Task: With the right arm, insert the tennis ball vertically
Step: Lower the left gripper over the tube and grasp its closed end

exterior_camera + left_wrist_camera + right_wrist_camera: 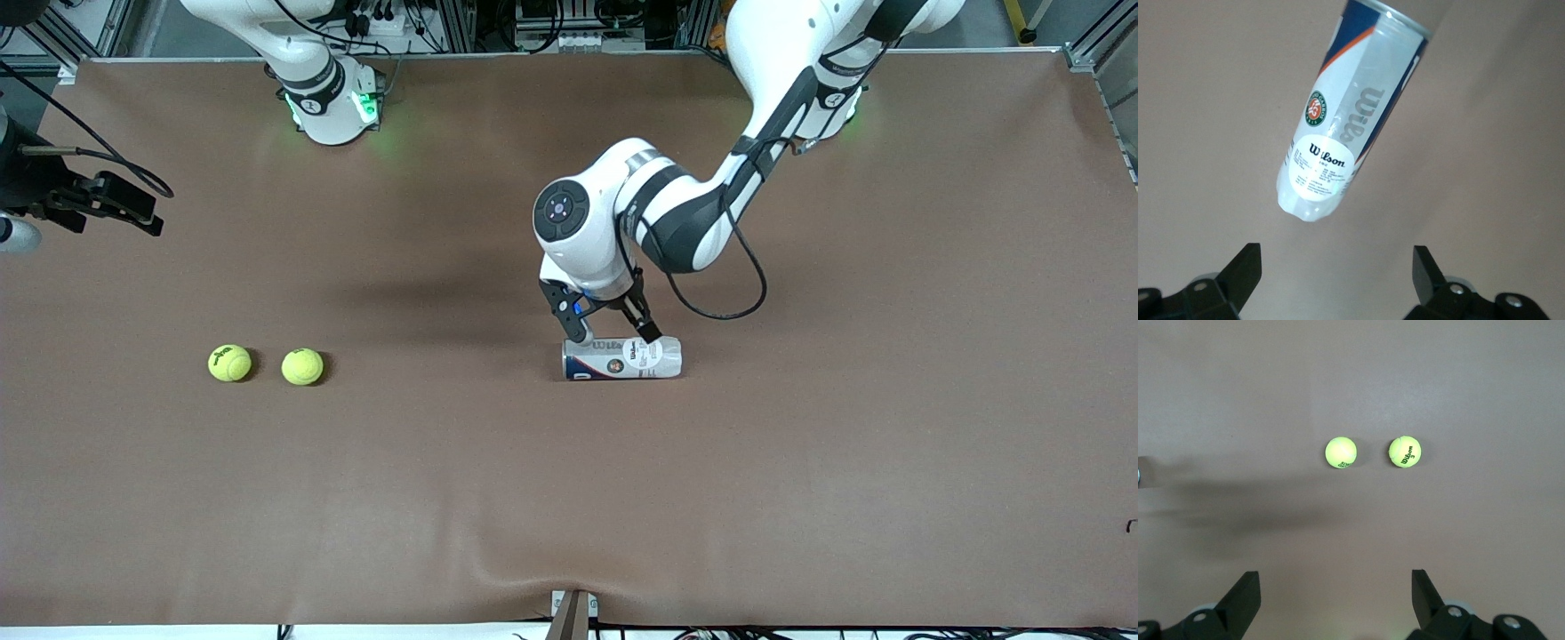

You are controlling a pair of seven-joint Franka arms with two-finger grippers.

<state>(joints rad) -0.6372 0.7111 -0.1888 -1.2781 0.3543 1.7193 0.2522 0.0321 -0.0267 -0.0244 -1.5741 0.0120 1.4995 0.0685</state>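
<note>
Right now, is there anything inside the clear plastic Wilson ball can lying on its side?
The clear plastic Wilson ball can looks empty through its bare sections; its printed label hides the rest. Both yellow tennis balls lie outside on the brown table.

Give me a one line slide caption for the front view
Left gripper, open, hangs over the lying tennis ball can; two tennis balls wait toward the right arm's end.

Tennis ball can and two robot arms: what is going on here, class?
The tennis ball can lies on its side mid-table. The left gripper is low over it, fingers open, not yet gripping. Two tennis balls sit side by side toward the right arm's end of the table, untouched. The right gripper waits open, high above them. No ball is in the can yet.
</note>
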